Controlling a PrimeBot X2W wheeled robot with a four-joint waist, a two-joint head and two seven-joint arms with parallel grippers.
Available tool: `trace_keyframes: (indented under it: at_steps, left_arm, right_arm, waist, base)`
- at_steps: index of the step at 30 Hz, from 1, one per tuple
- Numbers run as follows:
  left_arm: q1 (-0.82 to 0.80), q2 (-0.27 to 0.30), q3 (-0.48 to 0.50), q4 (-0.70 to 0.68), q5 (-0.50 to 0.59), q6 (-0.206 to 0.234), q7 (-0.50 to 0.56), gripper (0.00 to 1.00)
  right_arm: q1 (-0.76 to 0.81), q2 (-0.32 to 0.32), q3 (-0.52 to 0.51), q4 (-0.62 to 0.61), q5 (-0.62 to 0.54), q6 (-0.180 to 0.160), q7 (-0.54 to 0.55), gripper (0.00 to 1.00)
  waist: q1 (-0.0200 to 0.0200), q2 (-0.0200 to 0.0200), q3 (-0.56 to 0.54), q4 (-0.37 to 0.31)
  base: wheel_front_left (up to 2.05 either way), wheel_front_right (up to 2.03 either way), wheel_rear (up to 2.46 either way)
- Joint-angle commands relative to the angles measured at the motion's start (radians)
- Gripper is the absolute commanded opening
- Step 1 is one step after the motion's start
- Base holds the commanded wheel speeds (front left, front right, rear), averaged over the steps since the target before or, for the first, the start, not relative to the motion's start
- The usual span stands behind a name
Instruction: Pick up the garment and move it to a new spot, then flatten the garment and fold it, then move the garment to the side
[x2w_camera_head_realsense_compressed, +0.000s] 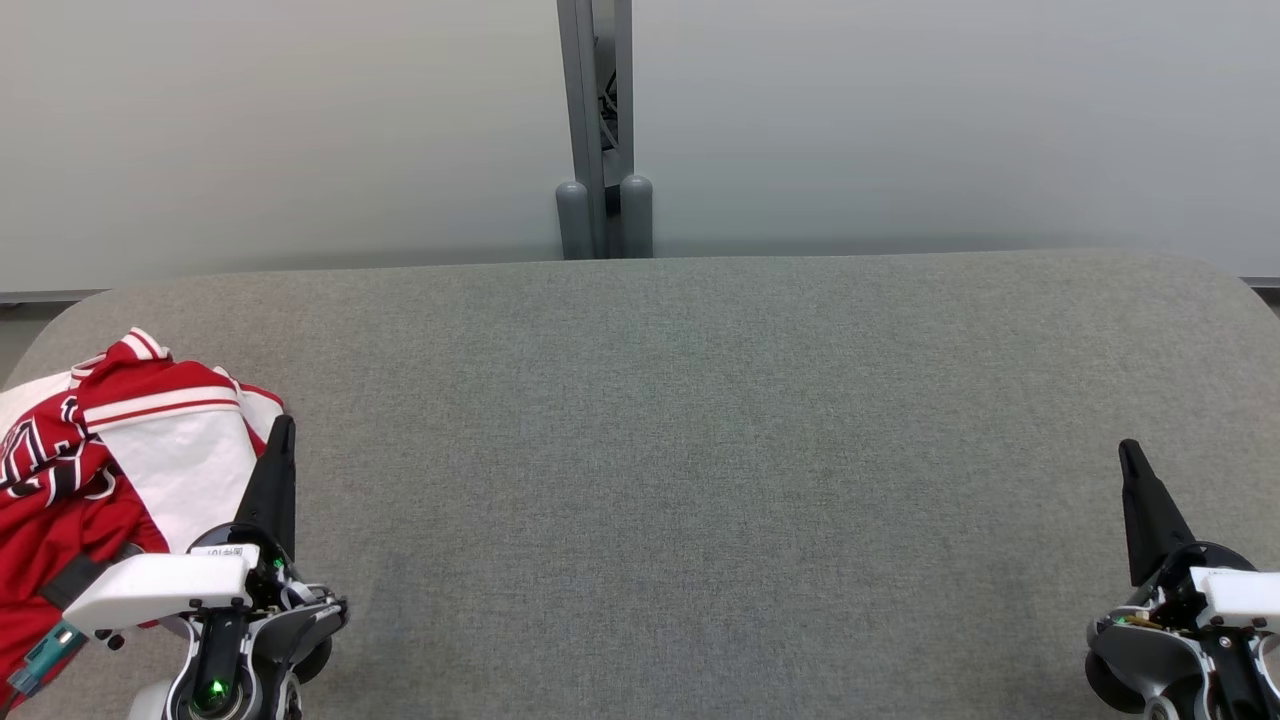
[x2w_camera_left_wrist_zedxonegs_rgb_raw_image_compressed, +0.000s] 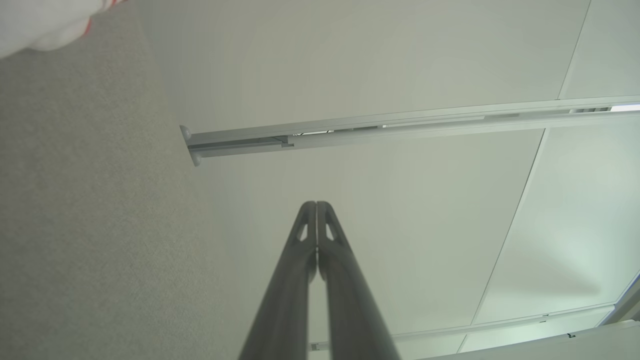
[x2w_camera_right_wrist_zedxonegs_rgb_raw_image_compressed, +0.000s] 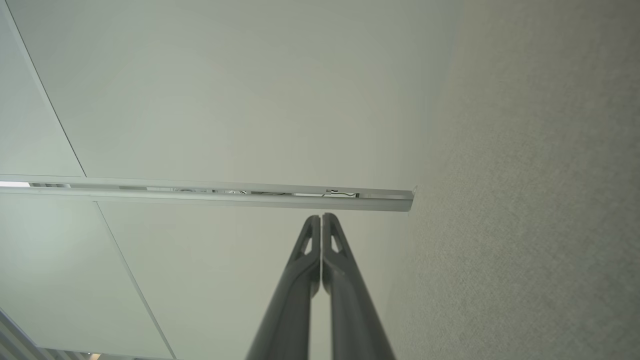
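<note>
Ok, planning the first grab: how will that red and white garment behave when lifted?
The garment lies crumpled in soft folds, so probably floppy, draping from a pinch. It looks thin, likely light. Pushed on the textured table, it would probably bunch rather than slide.

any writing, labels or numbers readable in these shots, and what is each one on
garment: large black and white letters on the red cloth, crumpled and cut off at the picture's edge, not readable.
white sticker on the base of the left gripper: dark marks, too small to read.
teal tag at the garment's lower edge: too small to read.
So no text can be quoted.
</note>
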Motion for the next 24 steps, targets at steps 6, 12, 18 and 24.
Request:
trace_keyframes:
  at_steps: [6, 12, 18, 24]
  left_arm:
    - [-0.018, 0.005, 0.002, 0.000, -0.003, -0.005, 0.000, 0.00]
    - [-0.018, 0.005, 0.002, 0.000, -0.003, -0.005, 0.000, 0.00]
    - [-0.018, 0.005, 0.002, 0.000, -0.003, -0.005, 0.000, 0.00]
    - [0.000, 0.000, 0.000, 0.000, 0.000, 0.000, 0.000, 1.00]
  right_arm:
    - [-0.004, -0.009, -0.001, 0.000, 0.003, 0.000, 0.004, 0.00]
    - [-0.004, -0.009, -0.001, 0.000, 0.003, 0.000, 0.004, 0.00]
    - [-0.004, -0.009, -0.001, 0.000, 0.003, 0.000, 0.004, 0.00]
    - [0.000, 0.000, 0.000, 0.000, 0.000, 0.000, 0.000, 1.00]
  waist:
    - [0.0000, -0.0001, 0.000, 0.000]
    - [0.0000, -0.0001, 0.000, 0.000]
    - [0.0000, -0.0001, 0.000, 0.000]
    - [0.0000, -0.0001, 0.000, 0.000]
  base:
    - [0.00, 0.00, 0.00]
    - [0.00, 0.00, 0.00]
    - [0.00, 0.00, 0.00]
    - [0.00, 0.00, 0.00]
